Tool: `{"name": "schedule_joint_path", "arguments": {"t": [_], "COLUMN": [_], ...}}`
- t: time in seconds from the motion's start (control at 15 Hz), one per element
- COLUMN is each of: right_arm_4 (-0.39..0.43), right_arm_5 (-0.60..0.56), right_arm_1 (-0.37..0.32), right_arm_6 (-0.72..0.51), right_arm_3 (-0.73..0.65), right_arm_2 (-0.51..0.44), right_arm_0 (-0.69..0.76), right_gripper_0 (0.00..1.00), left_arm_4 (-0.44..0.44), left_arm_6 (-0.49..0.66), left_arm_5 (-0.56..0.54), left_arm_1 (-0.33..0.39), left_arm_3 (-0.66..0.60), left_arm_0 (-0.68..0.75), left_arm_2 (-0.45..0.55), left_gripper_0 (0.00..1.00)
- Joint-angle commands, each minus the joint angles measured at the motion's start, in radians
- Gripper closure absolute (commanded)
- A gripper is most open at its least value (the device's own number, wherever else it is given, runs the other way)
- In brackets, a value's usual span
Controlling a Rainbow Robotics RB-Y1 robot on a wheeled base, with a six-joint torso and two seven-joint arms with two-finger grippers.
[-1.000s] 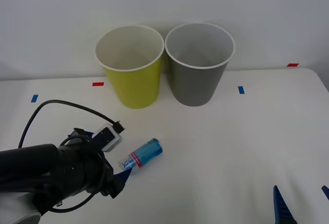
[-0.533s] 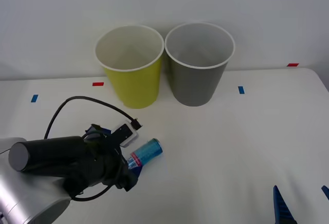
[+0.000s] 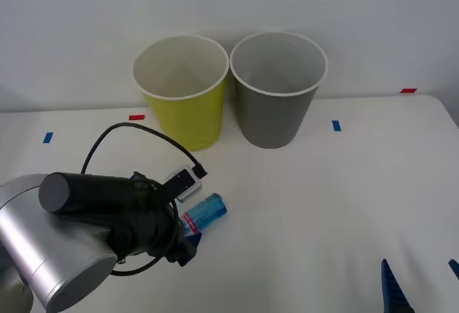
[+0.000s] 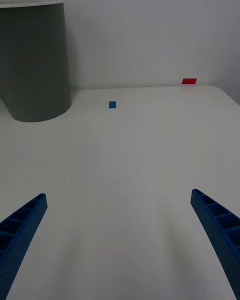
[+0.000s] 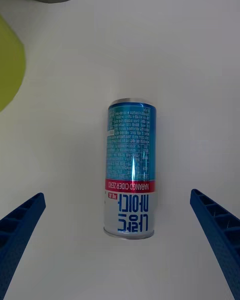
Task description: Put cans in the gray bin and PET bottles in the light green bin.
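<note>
Front view: the blue can lies on its side on the white table, in front of the two bins and nearer to the light green bin than to the gray bin. The two bins stand upright side by side at the back of the table, near the wall, with their rims almost touching, the green one on the left and the gray one on the right. The left arm reaches in from the lower left, and its wrist covers the near end of the can, so from here I only see the can's far half poking out toward the bins.

In the left wrist view, the left gripper hangs over the can with its blue ribbed fingers spread wide, one on each side of the can and both well clear of it. The can lies lengthwise between them, its red band close to the end nearer the fingers, and it rests on the table untouched.

The right gripper sits low at the near right edge of the table, well apart from the can, and its fingers are also spread wide with nothing between them. From the right wrist view, the gray bin stands ahead of it, and a small blue tape mark lies on the tabletop and a red tape mark is on the wall just above it.
</note>
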Motion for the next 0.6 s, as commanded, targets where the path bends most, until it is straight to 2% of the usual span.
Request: {"name": "schedule_joint_path", "arguments": {"t": [0.07, 0.6], "right_arm_4": [0.0, 0.0], "right_arm_5": [0.0, 0.0], "right_arm_1": [0.0, 0.0], "right_arm_6": [0.0, 0.0], "right_arm_3": [0.0, 0.0], "right_arm_2": [0.0, 0.0], "right_arm_0": [0.0, 0.0], "right_gripper_0": [0.0, 0.0], "left_arm_4": [0.001, 0.002], "left_arm_6": [-0.009, 0.019], "left_arm_5": [0.001, 0.001], "left_arm_1": [-0.006, -0.026], "left_arm_3": [0.039, 0.173], "left_arm_0": [-0.033, -0.157], "left_arm_2": [-0.017, -0.09], "left_gripper_0": [0.0, 0.0]}}
